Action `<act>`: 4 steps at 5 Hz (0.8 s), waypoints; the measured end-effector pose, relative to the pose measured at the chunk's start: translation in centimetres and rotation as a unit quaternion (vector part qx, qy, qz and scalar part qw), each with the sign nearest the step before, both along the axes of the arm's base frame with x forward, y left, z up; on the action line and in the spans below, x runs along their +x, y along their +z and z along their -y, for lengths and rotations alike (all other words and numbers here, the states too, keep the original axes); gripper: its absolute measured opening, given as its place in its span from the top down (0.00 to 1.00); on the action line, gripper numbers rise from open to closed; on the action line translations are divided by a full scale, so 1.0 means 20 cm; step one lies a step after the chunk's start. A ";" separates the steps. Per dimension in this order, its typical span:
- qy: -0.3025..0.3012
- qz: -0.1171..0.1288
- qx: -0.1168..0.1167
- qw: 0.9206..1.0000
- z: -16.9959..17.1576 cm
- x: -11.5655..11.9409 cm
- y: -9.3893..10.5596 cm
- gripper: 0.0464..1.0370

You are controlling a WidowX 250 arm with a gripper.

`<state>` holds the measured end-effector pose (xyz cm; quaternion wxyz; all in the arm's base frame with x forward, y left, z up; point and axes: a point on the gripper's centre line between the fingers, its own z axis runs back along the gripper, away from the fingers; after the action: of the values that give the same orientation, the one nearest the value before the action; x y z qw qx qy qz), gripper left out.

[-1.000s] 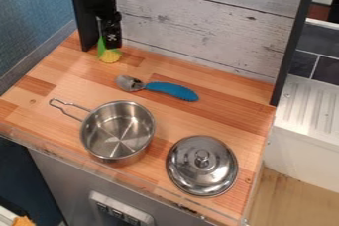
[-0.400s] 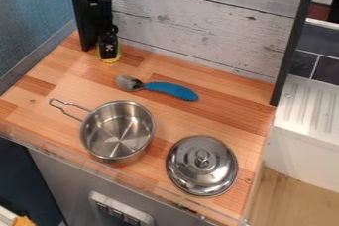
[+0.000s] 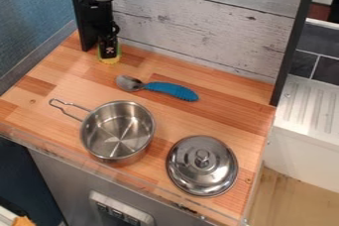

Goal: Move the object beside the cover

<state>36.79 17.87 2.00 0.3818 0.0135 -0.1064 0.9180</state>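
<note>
At the counter's back left corner, the black gripper hangs down over a yellow and green object and hides most of it. Whether the fingers hold it cannot be made out. The round steel cover, with a knob on top, lies at the front right of the wooden counter.
A steel pot stands left of the cover, its wire handle pointing to the back left. Behind the pot lies a spoon with a blue handle. A whitewashed plank wall borders the back.
The gripper has come down over the yellow and green object and now covers more of it. Pot, spoon and cover have stayed where they were.
</note>
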 end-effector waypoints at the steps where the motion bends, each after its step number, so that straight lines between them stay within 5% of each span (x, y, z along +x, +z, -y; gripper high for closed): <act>1: -0.005 -0.002 -0.008 1.000 0.03 -0.03 0.01 0.37; 2: -0.011 0.008 -0.003 1.000 0.05 -0.06 0.10 0.37; 4: -0.059 0.070 -0.025 0.995 0.32 -0.08 0.37 0.37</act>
<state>35.24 11.57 9.32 0.4273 -0.0667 -0.1102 0.8949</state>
